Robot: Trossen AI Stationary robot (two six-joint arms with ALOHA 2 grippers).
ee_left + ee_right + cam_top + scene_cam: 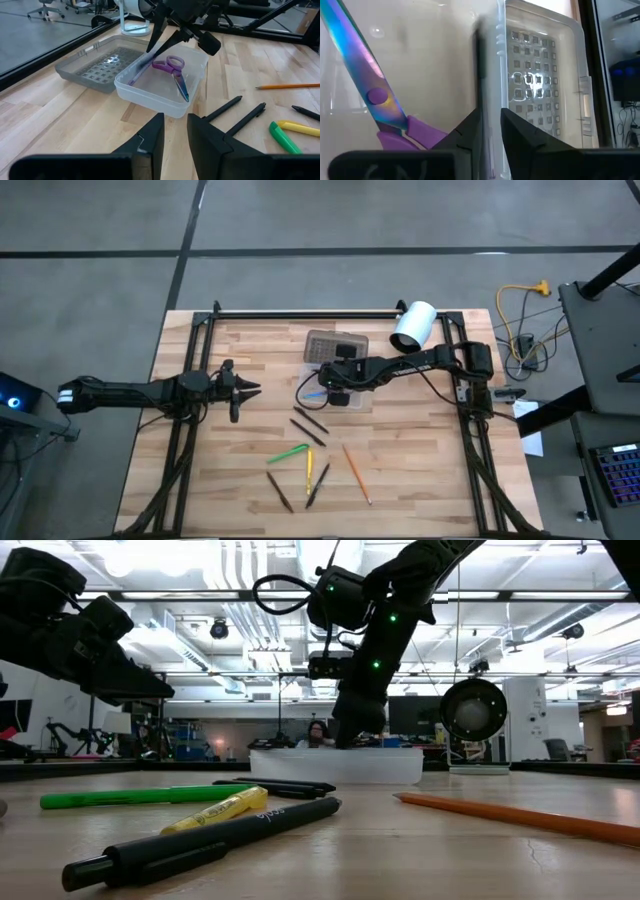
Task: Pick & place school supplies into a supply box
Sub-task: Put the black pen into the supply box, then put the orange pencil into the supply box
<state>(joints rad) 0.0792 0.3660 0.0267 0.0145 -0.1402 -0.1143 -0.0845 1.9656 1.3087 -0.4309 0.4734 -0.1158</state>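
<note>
The supply box [356, 403] is a translucent tray, and its grey lid [335, 343] lies open flat behind it. Purple-handled scissors [172, 67] lie inside the tray. My right gripper [332, 385] reaches down into the box, opening to let go of a thin purple pen [141, 69]. My left gripper [243, 388] hovers open above the table to the left of the box, its fingers [150, 137] pointing toward it. Several pens and pencils lie flat on the wood nearer the front: two dark ones [310, 426], a green [288, 452], a yellow [309, 470], an orange [356, 473]. My right gripper releases the purple pen from between the two fingers, coming from above and pointing down into the box. The pen slants down below the fingers, its lower end [132, 81] inside the tray along the wall on the lid's side.
A white cylinder [412, 325] lies at the table's far right, behind the box. Two more black pens lie near the front edge. Black frame rails [190, 430] run along the left, right and far sides. Bare wood lies between my left gripper and the box.
</note>
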